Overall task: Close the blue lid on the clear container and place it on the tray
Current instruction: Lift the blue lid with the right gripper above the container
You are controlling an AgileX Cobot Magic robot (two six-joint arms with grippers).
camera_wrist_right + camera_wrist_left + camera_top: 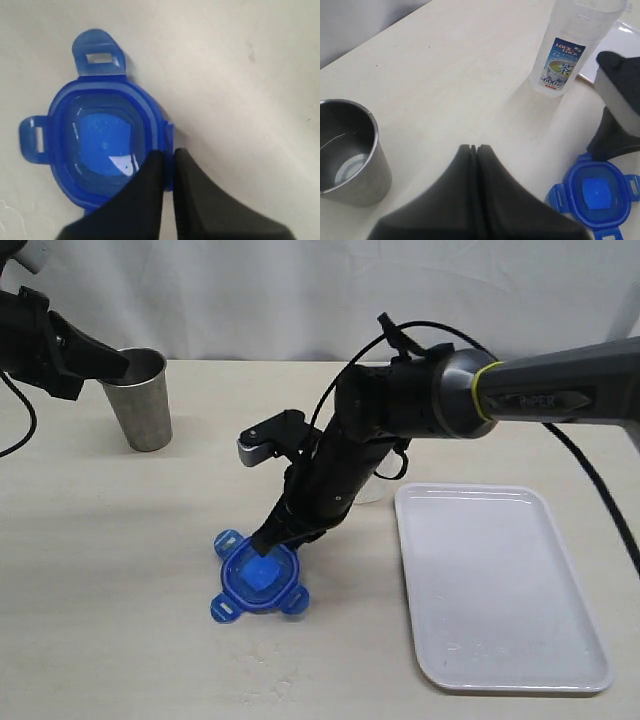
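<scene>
The lid (pixel 258 580) is bright blue all over, with paler, see-through blue flaps, and it lies on a pale cream table (pixel 120 570) with a faint grain. Right of the lid sits a plain white tray (pixel 500 585); the clear container (pixel 570 47) beyond it carries a white and blue label with a greenish picture and a red strip at its foot. The cup (pixel 142 400), far left of the lid, is dull grey steel, and the fingers (pixel 200 200) at the lid's rim are matt black.
</scene>
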